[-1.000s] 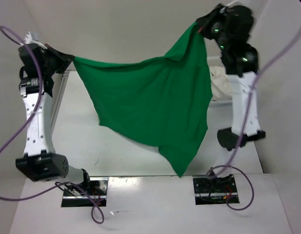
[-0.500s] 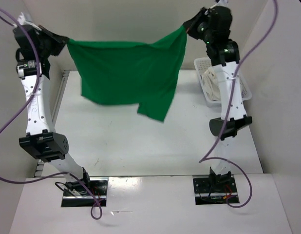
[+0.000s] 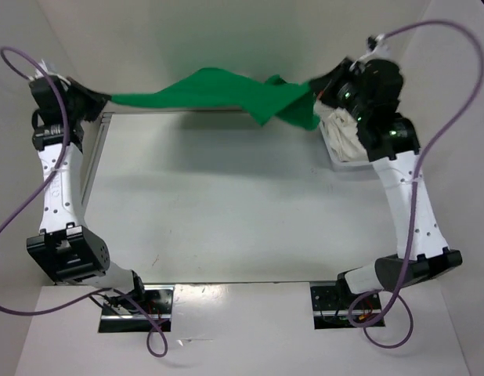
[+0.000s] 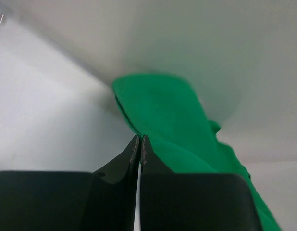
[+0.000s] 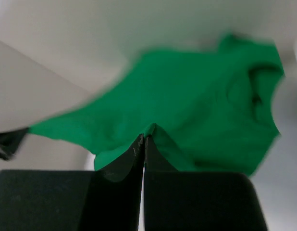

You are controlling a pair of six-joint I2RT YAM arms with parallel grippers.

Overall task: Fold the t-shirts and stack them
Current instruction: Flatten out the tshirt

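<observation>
Top external shows the green t-shirt (image 3: 218,92) stretched between left gripper (image 3: 103,99) and right gripper (image 3: 314,84), both pinching its edge (probably to spread it flat for folding).

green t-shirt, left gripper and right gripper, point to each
green t-shirt (image 3: 218,90): top external view, middle of the stretched cloth
left gripper (image 4: 140,138): left wrist view, tips shut on cloth
right gripper (image 5: 143,137): right wrist view, tips shut on cloth
</observation>
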